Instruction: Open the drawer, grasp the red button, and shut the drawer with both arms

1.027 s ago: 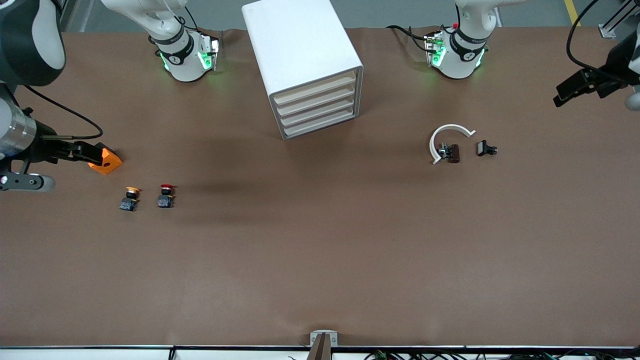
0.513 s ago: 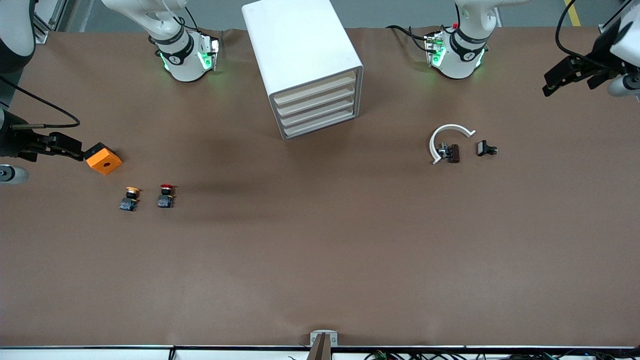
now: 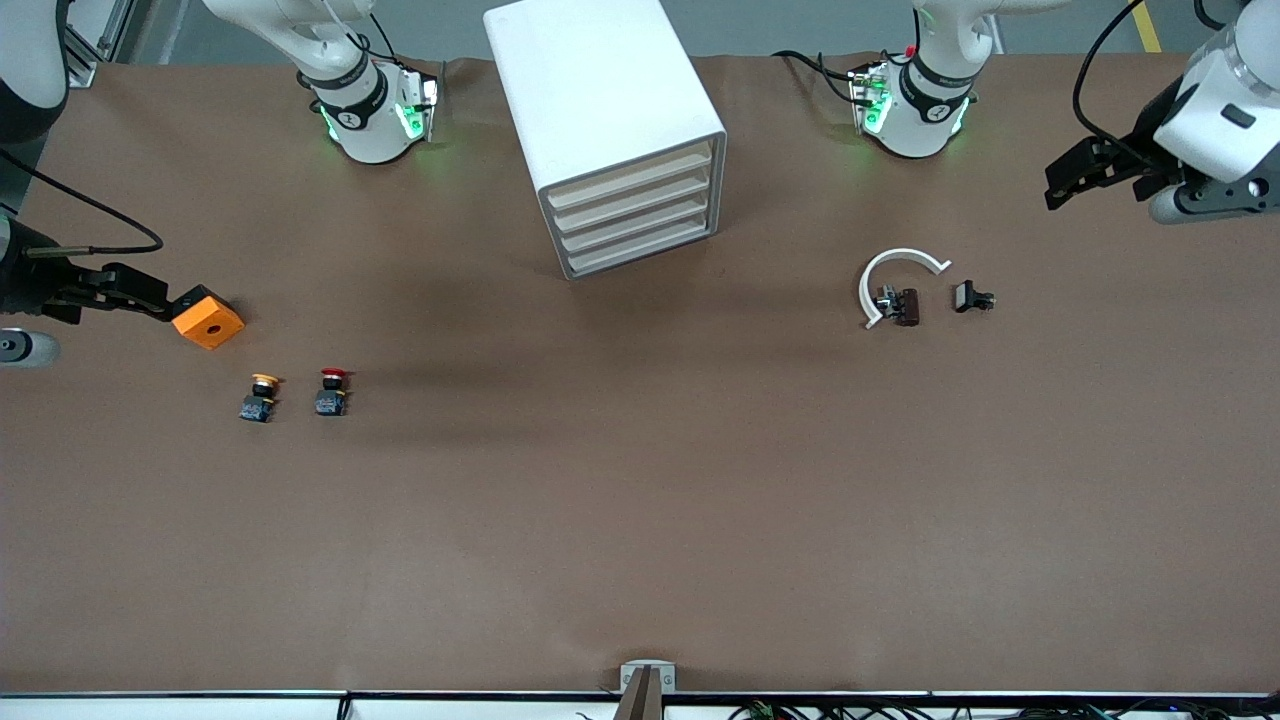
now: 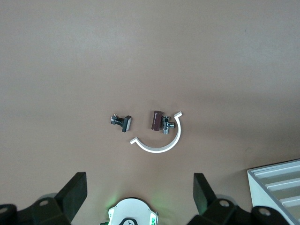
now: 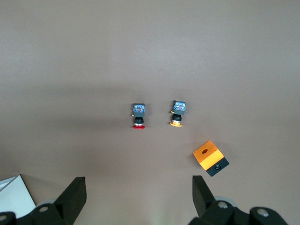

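The white cabinet (image 3: 600,110) stands between the two arm bases, with all four cream-edged drawers (image 3: 633,215) shut. The red-capped button (image 3: 332,390) stands on the table toward the right arm's end; it also shows in the right wrist view (image 5: 138,116). My right gripper (image 3: 160,298) is open and empty (image 5: 138,193), up in the air beside the orange cube (image 3: 207,318). My left gripper (image 3: 1058,188) is open and empty (image 4: 139,192), up over the table's end on the left arm's side.
A yellow-capped button (image 3: 262,396) stands beside the red one, with the orange cube (image 5: 211,158) close by. A white curved piece (image 3: 893,280), a brown part (image 3: 907,306) and a small black part (image 3: 972,297) lie toward the left arm's end.
My left gripper has swung in from the table's end toward the cabinet. My right gripper drew back off the orange cube, then held still. Nothing on the table moved.
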You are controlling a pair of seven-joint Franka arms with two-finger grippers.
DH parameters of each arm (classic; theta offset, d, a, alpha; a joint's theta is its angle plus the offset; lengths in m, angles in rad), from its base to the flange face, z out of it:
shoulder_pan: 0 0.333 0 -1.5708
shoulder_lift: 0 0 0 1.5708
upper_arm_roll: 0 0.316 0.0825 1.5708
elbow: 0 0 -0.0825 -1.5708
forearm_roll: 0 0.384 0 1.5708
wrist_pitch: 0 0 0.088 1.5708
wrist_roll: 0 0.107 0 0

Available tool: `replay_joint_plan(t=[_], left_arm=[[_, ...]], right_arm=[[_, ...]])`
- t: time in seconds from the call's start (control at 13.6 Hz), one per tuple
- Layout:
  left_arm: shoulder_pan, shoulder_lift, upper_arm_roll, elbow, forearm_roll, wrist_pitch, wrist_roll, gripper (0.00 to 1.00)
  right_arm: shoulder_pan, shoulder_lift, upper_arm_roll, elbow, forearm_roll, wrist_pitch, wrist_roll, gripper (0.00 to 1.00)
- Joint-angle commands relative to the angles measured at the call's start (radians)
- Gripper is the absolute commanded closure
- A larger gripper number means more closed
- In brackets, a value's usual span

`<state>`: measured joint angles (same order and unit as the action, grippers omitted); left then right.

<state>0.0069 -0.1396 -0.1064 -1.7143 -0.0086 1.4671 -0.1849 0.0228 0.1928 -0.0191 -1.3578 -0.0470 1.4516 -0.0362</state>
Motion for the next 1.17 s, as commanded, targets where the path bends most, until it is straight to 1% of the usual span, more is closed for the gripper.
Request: replay_joint_plan(t=[0.0,0.15,0.29,0.59,0.81,0.95,1.1], left_arm=[[-0.005,0.009,0.004,0.019,0.016,0.033,0.013,0.0],[-0.001,-0.001,0.005,0.005,0.016,0.047,0.015,0.0],[0.033,-0.021,0.004,0.001,0.018,0.058,0.015,0.0],[0.038,-0.038,0.004,0.004,0.018,0.058,0.021,0.0],[0.039,-0.028,0.007,0.022,0.018,0.058,0.021,0.0],[0.044,-0.002,0.005,0.053,0.057,0.058,0.024,0.0],[0.045,0.026,0.005,0.082,0.059,0.058,0.038,0.0]], right_arm=[[-0.007,0.007,0.007,0.019,0.012,-0.01,-0.005,0.0],[-0.011,0.007,0.004,0.019,0.01,-0.011,-0.005,0.0],[-0.011,0.007,0.004,0.02,0.009,-0.011,-0.005,0.0],[-0.011,0.007,0.004,0.046,0.01,-0.01,-0.007,0.0],[-0.011,0.007,0.005,0.048,0.012,-0.01,-0.007,0.0],[-0.011,0.007,0.004,0.048,0.01,-0.01,-0.007,0.0],[-0.014,0.007,0.002,0.048,0.025,-0.011,-0.007,0.0]])
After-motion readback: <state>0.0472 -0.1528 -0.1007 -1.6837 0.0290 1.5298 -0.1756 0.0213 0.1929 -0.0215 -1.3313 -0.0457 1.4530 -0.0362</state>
